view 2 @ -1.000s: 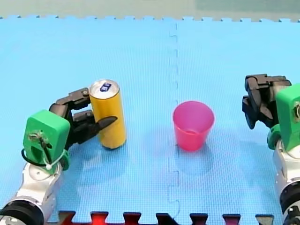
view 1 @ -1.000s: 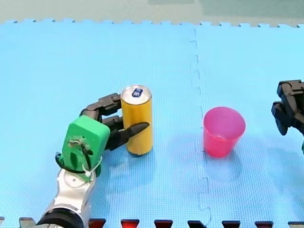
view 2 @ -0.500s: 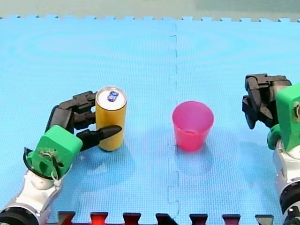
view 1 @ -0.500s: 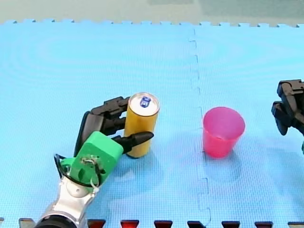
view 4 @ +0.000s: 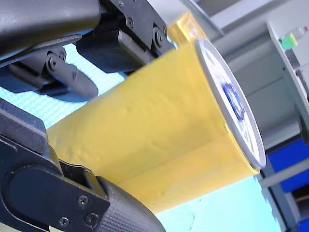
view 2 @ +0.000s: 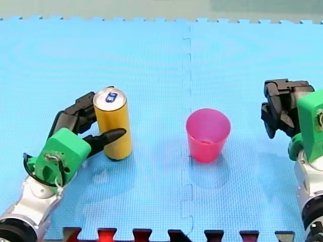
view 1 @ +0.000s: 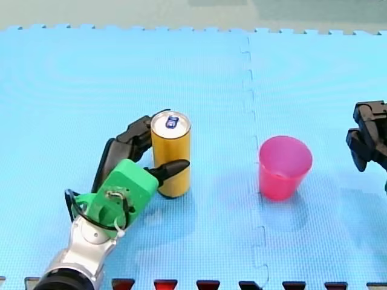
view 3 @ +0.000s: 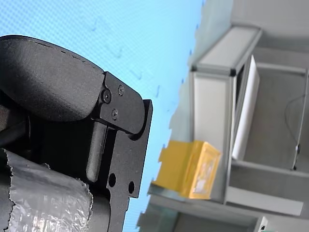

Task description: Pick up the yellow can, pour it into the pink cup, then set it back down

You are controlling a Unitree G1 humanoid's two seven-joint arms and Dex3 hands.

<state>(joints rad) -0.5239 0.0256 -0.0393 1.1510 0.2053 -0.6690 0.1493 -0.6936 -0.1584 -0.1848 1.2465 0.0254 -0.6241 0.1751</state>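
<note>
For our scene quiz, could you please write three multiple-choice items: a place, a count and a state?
1. Where does the pink cup stand relative to the yellow can? A) to its right B) to its left C) on it
2. How many cups are on the mat? A) one B) two C) three
3. How is the can? A) lying on its side B) upright, grasped by the left hand C) untouched
Answers: 1 A, between the can and the right hand at the mat's right side; 2 A, only the pink one; 3 B, the hand wraps around it.
</note>
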